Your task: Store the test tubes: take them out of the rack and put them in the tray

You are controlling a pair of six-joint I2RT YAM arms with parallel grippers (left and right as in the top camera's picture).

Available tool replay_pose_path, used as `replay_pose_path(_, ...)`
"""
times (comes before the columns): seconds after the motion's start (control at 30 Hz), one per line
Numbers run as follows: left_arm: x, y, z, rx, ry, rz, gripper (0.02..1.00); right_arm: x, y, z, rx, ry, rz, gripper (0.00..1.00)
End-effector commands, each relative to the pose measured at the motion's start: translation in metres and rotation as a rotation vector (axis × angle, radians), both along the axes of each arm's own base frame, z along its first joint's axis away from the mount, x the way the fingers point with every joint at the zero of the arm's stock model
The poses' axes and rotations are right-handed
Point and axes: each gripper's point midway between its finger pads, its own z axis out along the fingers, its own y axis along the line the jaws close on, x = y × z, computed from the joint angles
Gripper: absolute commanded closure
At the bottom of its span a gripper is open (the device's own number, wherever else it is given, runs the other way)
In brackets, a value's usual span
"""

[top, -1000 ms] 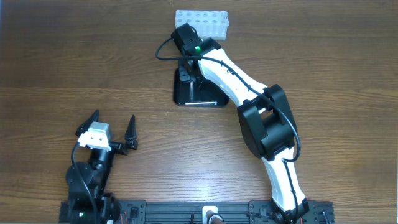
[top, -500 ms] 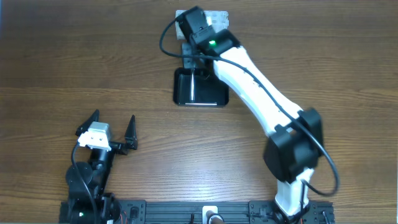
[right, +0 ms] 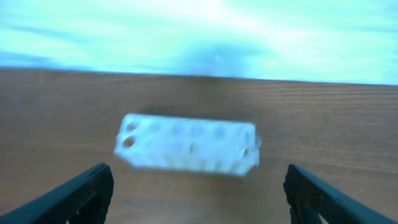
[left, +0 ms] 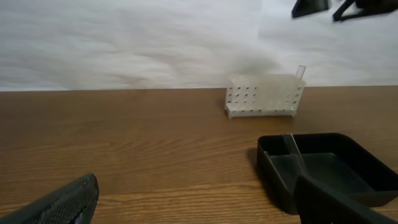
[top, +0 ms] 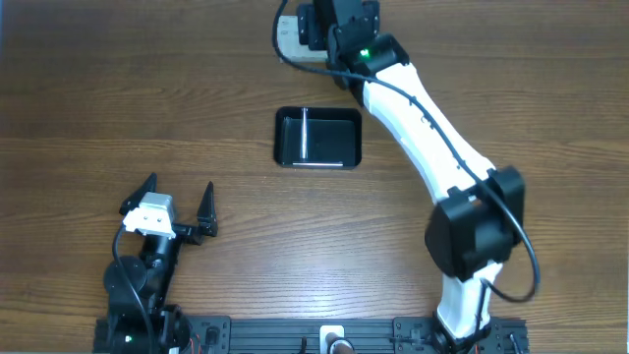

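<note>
Right end effector (right: 198,171) spread, empty, hovering at far side of counter (top: 118,88)
Rack (right: 186,144) just ahead and below it, long side facing fingers, long axis across counter
Standing tube (left: 300,70) upright at one end of rack, likely next pick
Tray (top: 281,138) near rack on the arm-base side, holds one stored tube (top: 305,136) lying flat
Left end effector (top: 179,185) spread, empty, well apart; right arm nearer

One rack (left: 264,96). One tray (top: 279,138). Two test tubes countable: one lying in the tray (top: 305,135), one standing at the rack's end (left: 300,71). Rack holes too blurred to count. Two arms and two claws: left claw (top: 180,184), right claw (right: 198,180). One wooden surface (top: 98,98).
</note>
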Motion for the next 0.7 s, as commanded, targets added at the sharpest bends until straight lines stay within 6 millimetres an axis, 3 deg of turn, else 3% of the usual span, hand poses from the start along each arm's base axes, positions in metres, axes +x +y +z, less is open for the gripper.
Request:
replay_pose_path(0.03,0.0,-0.001,-0.001,0.014,-0.005,-0.007,0.018,0.029,-0.019,-0.051,-0.03,0.028,-0.057,0.108)
replay_pose_path(0.23,0.0,-0.001,-0.001,0.014,-0.005,-0.007,0.018,0.049,-0.03,-0.083,-0.024,0.023,-0.088,0.117)
replay_pose_path(0.47,0.0,-0.001,-0.001,0.013,-0.005,-0.007,0.018,0.061,-0.041,-0.102,-0.008,0.021,-0.117,0.15)
replay_pose_path(0.7,0.0,-0.001,-0.001,0.014,-0.005,-0.007,0.018,0.063,-0.043,-0.112,-0.011,0.029,-0.123,0.301)
